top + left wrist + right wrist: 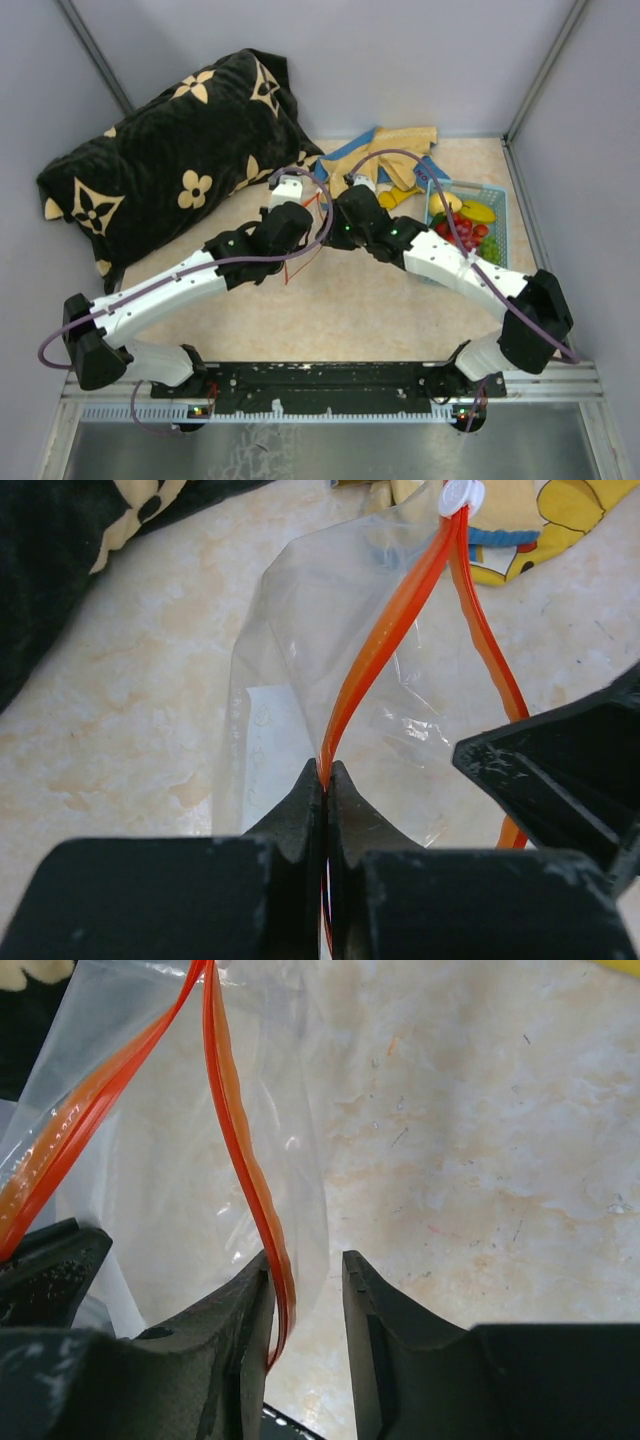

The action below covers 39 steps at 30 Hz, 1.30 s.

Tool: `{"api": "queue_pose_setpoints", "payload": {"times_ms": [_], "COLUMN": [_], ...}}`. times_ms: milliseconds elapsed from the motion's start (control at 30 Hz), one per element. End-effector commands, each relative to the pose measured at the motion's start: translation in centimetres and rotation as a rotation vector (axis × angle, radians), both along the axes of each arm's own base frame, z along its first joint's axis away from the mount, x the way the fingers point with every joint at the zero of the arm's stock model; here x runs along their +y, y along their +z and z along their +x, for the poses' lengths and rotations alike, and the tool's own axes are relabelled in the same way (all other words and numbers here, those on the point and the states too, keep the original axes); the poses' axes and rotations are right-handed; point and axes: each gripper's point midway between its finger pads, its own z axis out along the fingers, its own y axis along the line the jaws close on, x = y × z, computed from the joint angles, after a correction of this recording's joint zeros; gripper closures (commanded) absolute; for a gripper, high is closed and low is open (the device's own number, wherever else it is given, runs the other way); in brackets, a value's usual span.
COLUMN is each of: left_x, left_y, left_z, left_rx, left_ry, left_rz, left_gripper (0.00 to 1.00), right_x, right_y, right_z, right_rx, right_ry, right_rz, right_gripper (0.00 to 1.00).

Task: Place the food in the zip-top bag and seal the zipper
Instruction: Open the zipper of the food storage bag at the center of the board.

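Observation:
The clear zip-top bag [300,660] hangs mouth-open between my two grippers over the table. Its red-orange zipper [385,640] splits into two strips that meet at a white tip [460,495]. My left gripper [327,775] is shut on one strip. My right gripper [305,1260] is open, with the other strip [240,1140] lying against the inner face of its left finger. In the top view both grippers meet mid-table, left [305,222] and right [345,215], with a bit of zipper [303,262] showing below. The food [462,228] lies in the basket to the right.
A light-blue basket [495,192] stands at the right by the wall. A yellow-and-blue cloth [395,155] lies at the back behind the grippers. A big black cushion with cream flowers [170,165] fills the back left. Grey walls close in the table.

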Motion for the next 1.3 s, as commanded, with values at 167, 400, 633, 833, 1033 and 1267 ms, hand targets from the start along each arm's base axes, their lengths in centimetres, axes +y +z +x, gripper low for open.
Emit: {"api": "queue_pose_setpoints", "payload": {"times_ms": [167,400,633,833,1033,1267], "left_x": [-1.0,1.4,3.2,1.9,1.4,1.6], "left_y": [1.3,2.1,2.6,1.9,0.7,0.6], "left_z": [-0.1,0.4,0.9,1.0,1.4,1.6], "left_rx": [0.027,0.004,-0.038,-0.019,0.021,0.014], "left_ry": [0.014,0.058,0.062,-0.003,0.020,0.057], "left_rz": [-0.125,-0.120,-0.110,-0.097,-0.086,-0.102], "left_gripper": [1.00,1.00,1.00,1.00,1.00,1.00], "right_x": [2.2,-2.0,-2.3,-0.7,0.2,-1.0], "right_y": [1.1,-3.9,-4.6,-2.7,0.6,3.8], "right_z": [2.0,2.8,2.8,2.9,2.5,1.3], "right_rx": [-0.036,0.044,0.047,0.017,-0.044,-0.115], "right_ry": [0.030,-0.034,0.001,0.083,0.157,0.195], "right_rz": [0.043,-0.018,-0.039,0.001,0.057,0.040], "right_gripper": [0.64,0.75,0.75,0.68,0.61,0.49]}}
